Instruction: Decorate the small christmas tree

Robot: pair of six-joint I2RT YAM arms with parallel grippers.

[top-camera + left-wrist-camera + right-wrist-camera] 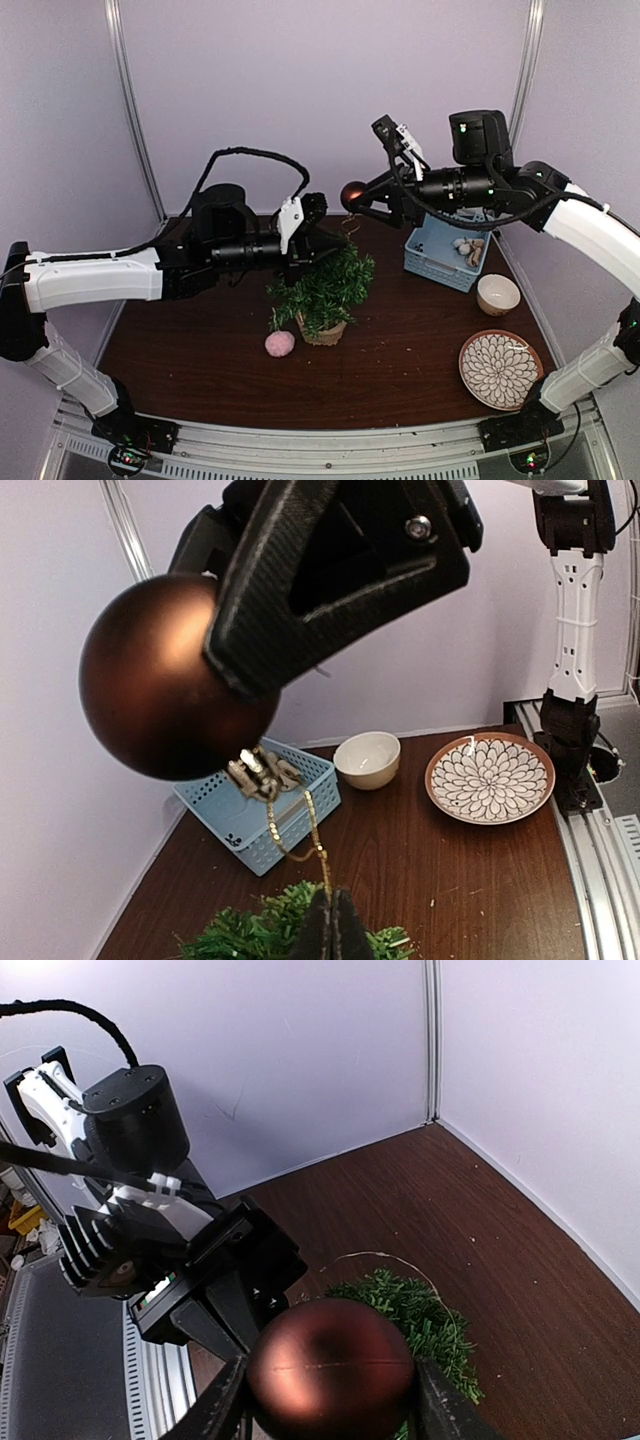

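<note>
The right hand (368,196) clamps a brown ball (352,194), the back wall (300,80) beyond it and bare desk (400,330) wide below. The left hand (330,932), just beneath, is clenched on the ball's gold cord (312,830). Under both stands the small christmas tree (325,290), bushy dark green, upright in its tan pot (325,333).

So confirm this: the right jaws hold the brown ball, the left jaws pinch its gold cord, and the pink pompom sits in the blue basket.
Not quite. The pompom is not in the basket; it lies on the table beside the tree pot, as the top view shows. The rest stands: right jaws on the ball, left jaws shut on its cord.
</note>
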